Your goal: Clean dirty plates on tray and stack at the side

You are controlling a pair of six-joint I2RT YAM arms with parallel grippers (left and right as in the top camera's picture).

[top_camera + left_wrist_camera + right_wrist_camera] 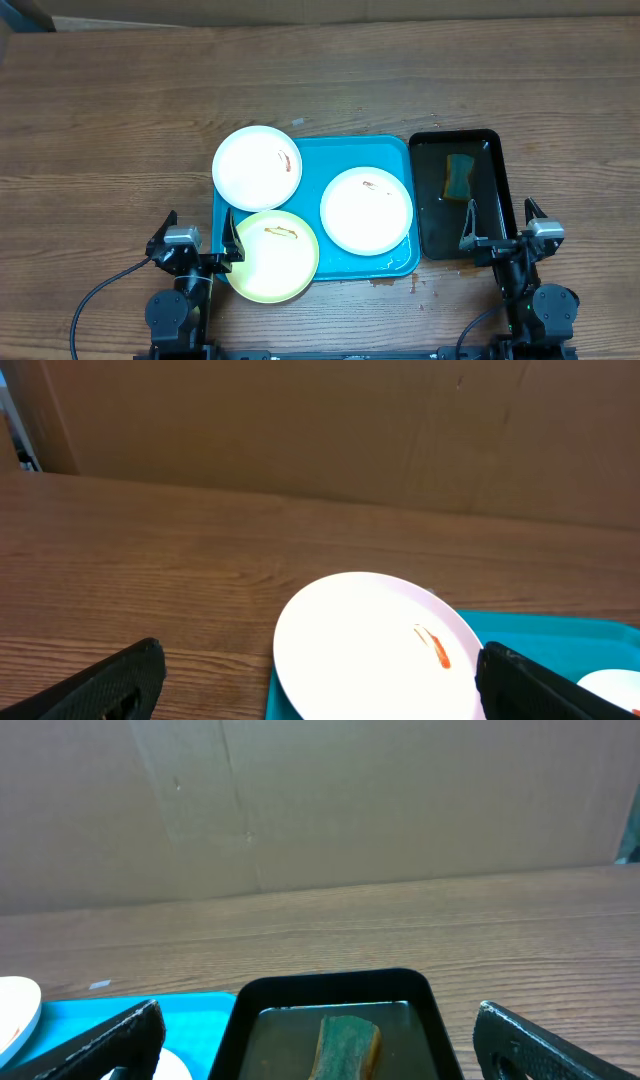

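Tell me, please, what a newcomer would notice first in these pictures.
The turquoise tray stands out mid-table, carrying three smeared plates: one white plate overhanging its far left corner, a second white plate on its right half, and a yellow-green plate overhanging its near edge. Right of it, a black tray holds a green sponge.

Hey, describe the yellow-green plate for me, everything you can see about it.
The yellow-green plate is round, flat and pale, smooth like plastic, with one small reddish-brown smear near its far edge. It lies face up on the near left corner of the turquoise tray, overhanging the rim on the near side. Its far edge comes right up to the left white plate; whether they touch is unclear.
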